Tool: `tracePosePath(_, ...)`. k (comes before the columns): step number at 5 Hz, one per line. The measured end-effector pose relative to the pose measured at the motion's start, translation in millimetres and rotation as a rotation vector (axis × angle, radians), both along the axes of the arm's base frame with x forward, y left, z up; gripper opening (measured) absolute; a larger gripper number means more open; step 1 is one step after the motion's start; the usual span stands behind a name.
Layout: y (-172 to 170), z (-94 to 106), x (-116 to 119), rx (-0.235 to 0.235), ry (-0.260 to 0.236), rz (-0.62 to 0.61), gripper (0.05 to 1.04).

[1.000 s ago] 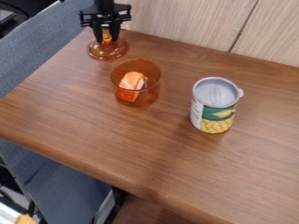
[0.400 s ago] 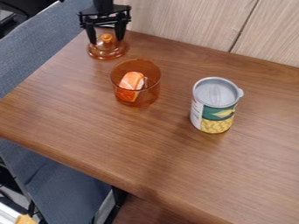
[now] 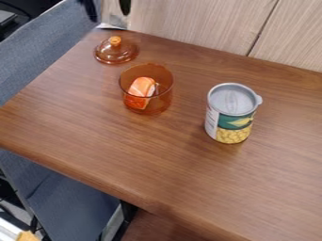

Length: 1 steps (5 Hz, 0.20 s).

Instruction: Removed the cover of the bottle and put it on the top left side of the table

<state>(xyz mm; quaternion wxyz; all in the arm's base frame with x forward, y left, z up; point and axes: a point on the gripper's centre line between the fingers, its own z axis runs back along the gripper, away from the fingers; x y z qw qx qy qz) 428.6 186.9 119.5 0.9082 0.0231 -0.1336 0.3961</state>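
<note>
Above, we note the gripper [image 3: 108, 7] at the top edge, its fingers [image 3: 125, 6] pointing down and apart; relative to the earlier frame, it has risen from the amber glass lid [image 3: 116, 52], which remains at the table's [image 3: 94, 127] upper-left corner.

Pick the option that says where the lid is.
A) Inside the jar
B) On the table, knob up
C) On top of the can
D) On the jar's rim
B: the lid rests on the wood near the top-left corner of the table, its knob pointing up, while the jar stands open.
</note>
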Motion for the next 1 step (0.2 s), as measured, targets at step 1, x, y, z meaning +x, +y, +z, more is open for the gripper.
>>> tracePosePath(1,-9.2,10.8,-9.9,-0.015,-0.017,-0.096,0.999)
